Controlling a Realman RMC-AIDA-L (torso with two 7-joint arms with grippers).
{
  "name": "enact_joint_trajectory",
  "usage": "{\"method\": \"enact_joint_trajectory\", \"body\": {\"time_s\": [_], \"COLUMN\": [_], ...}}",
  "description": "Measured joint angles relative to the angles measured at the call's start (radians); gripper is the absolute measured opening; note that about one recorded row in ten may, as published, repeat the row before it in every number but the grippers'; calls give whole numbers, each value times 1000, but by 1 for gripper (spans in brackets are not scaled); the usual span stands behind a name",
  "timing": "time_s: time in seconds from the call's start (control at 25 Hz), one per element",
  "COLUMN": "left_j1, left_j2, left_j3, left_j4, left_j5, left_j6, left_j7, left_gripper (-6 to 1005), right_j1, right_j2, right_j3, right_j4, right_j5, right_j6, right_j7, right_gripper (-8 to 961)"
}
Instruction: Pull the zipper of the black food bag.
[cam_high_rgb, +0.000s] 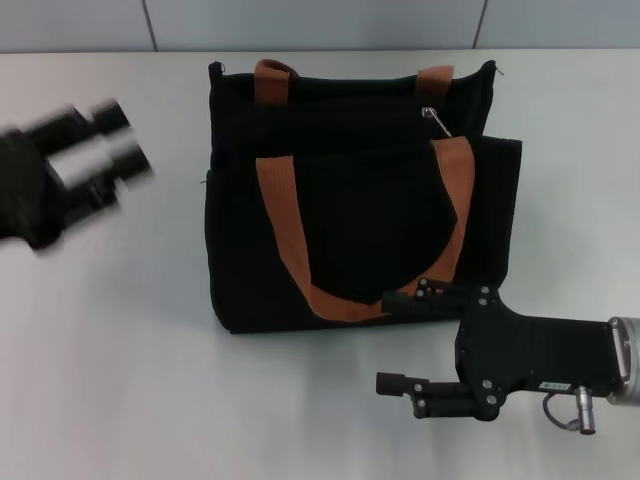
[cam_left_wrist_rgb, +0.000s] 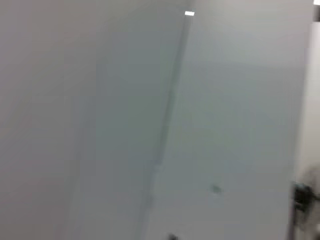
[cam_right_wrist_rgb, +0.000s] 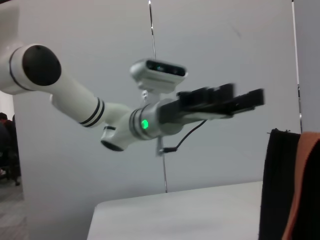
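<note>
bag: black food bag lying on table, soft fabric, will likely shift when tugged
zipper: silver pull by bag's top right strap; small, slick, pinch the tab
right gripper: at bag's lower right edge, spread wide, empty
left gripper: left of bag, raised, blurred, opening can't tell

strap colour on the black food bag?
Orange-brown straps on the black food bag; clearest in the head view.

left claw raised, blurred — right claw low, fingers spread.
</note>
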Motion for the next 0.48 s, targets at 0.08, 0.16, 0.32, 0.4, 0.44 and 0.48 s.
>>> {"method": "enact_joint_trajectory", "body": {"time_s": [0.08, 0.16, 0.32, 0.4, 0.44, 0.48], "left_j1": [18, 21, 18, 14, 14, -9], "left_j2": [-38, -56, -90, -96, -96, -99], "left_j3": [80, 128, 176, 180, 180, 181], "left_j4": [-5, -6, -9, -11, -11, -55], "left_j5": [64, 105, 213, 247, 247, 325], "left_j6": [41, 33, -31, -53, -53, -93], "left_j7": [126, 175, 215, 219, 219, 219], "left_gripper": [447, 486, 670, 736, 755, 775], "right_j1": [2, 1, -6, -9, -10, -11], "right_j2": [0, 0, -2, -4, -4, -4], "right_j3": [0, 0, -1, -4, -6, -9], "right_j4": [7, 9, 10, 10, 11, 11], "right_j5": [2, 2, 2, -1, -6, -20], "right_j6": [12, 15, 24, 28, 29, 31], "right_j7": [-3, -3, -2, 2, 2, 2], "right_gripper": [768, 768, 768, 768, 768, 768]}}
